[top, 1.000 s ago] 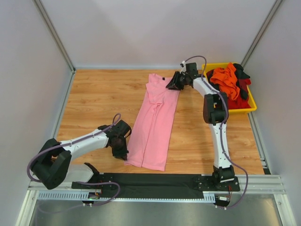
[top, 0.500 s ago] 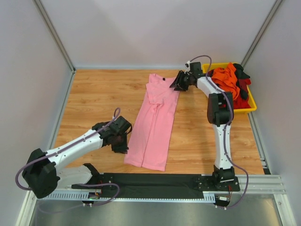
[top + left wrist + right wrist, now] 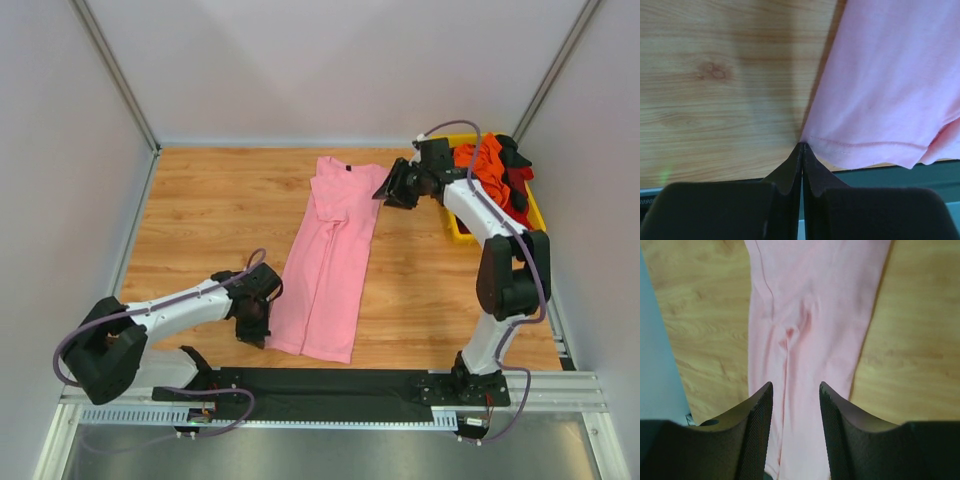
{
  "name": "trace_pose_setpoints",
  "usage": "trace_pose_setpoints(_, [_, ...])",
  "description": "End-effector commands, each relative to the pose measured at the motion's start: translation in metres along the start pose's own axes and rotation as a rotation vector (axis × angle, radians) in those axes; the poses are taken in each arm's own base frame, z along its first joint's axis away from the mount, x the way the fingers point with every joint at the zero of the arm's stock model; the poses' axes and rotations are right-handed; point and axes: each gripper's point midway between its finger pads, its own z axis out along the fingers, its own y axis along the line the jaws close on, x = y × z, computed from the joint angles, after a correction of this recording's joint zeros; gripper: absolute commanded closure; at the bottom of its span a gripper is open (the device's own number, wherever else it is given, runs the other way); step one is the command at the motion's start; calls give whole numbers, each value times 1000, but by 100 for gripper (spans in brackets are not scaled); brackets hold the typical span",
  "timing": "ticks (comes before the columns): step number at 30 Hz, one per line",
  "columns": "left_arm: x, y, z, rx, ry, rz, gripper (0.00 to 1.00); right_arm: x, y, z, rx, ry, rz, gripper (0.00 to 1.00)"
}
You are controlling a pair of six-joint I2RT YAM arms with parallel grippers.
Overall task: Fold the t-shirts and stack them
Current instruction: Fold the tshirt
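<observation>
Pulled back from the collar, the right jaws hung spread and empty by the shoulder of the pink t-shirt (image 3: 335, 250), lying flat lengthwise on the table (image 3: 210, 210), while the left jaws were pressed together at its near hem corner.

a robot lab cell: white panels (image 3: 330, 60), aluminium framing (image 3: 115, 80), wood-topped table (image 3: 210, 210).

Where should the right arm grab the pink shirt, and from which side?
At the near right corner of the pink shirt. It lies flat as a long strip, and that edge rests free on bare table, so come in low from the right and pinch the edge.
</observation>
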Motion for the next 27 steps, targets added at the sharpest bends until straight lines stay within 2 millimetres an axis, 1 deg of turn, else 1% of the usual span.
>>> trace_pose_setpoints(1, [-3, 15, 2, -97, -22, -46, 95, 66, -22, -11, 127, 108, 32, 56])
trace_pose_setpoints(2, [-7, 21, 0, -127, -46, -53, 94, 78, -13, -21, 120, 104, 8, 55])
trace_pose_setpoints(3, [-8, 22, -4, -141, -55, -59, 94, 106, -31, -19, 168, 148, 23, 55])
trace_pose_setpoints(4, [-11, 21, -8, -134, -72, -60, 93, 118, -29, -20, 166, 153, 27, 55])
trace_pose_setpoints(5, [-12, 23, -11, -144, -80, -64, 90, 134, -20, -24, 155, 165, 3, 53])
trace_pose_setpoints(6, [-18, 18, -18, -131, -101, -64, 88, 159, -32, -25, 182, 206, 10, 53])
trace_pose_setpoints(7, [-22, 16, -24, -119, -126, -64, 85, 169, -29, -26, 178, 217, 17, 52])
trace_pose_setpoints(8, [-25, 16, -28, -119, -141, -57, 80, 187, -26, -26, 181, 243, 2, 50])
trace_pose_setpoints(9, [-30, 12, -33, -100, -164, -52, 75, 195, -21, -31, 168, 240, -2, 50])
trace_pose_setpoints(10, [-33, 10, -38, -83, -188, -49, 71, 218, -23, -32, 176, 273, 6, 49])
trace_pose_setpoints(11, [-38, 6, -40, -62, -209, -44, 66, 227, -24, -34, 182, 274, 9, 48])
trace_pose_setpoints(12, [-40, 3, -43, -43, -221, -31, 64, 233, -19, -40, 173, 267, 14, 48])
trace_pose_setpoints(13, [-42, 0, -45, -25, -233, -29, 60, 255, -22, -42, 180, 294, -2, 47])
trace_pose_setpoints(14, [-44, -7, -46, 8, -241, -23, 58, 262, -22, -44, 189, 291, 21, 46])
trace_pose_setpoints(15, [-44, -9, -44, 23, -239, -7, 57, 270, -23, -46, 194, 298, 24, 46])
trace_pose_setpoints(16, [-43, -12, -43, 38, -236, 0, 56, 278, -19, -52, 183, 302, 20, 46])
trace_pose_setpoints(17, [-44, -18, -41, 68, -231, 7, 54, 288, -31, -54, 224, 300, 58, 46])
trace_pose_setpoints(18, [-41, -17, -37, 70, -216, 13, 54, 295, -34, -57, 232, 300, 71, 46])
trace_pose_setpoints(19, [-38, -18, -33, 71, -192, 19, 53, 302, -27, -61, 204, 294, 72, 47])
trace_pose_setpoints(20, [-36, -18, -30, 74, -184, 22, 53, 314, -35, -64, 211, 309, 85, 47])
trace_pose_setpoints(21, [-32, -15, -25, 63, -163, 20, 53, 320, -33, -65, 207, 314, 108, 48])
trace_pose_setpoints(22, [-30, -15, -22, 64, -156, 17, 53, 332, -29, -68, 193, 331, 84, 48])
trace_pose_setpoints(24, [-30, -11, -19, 52, -161, 15, 53, 341, -30, -70, 209, 331, 76, 48])
trace_pose_setpoints(25, [-32, -10, -18, 42, -171, 14, 53, 349, -27, -72, 202, 348, 56, 48])
trace_pose_setpoints(27, [-33, -8, -16, 36, -178, 16, 53, 357, -29, -71, 215, 357, 60, 48])
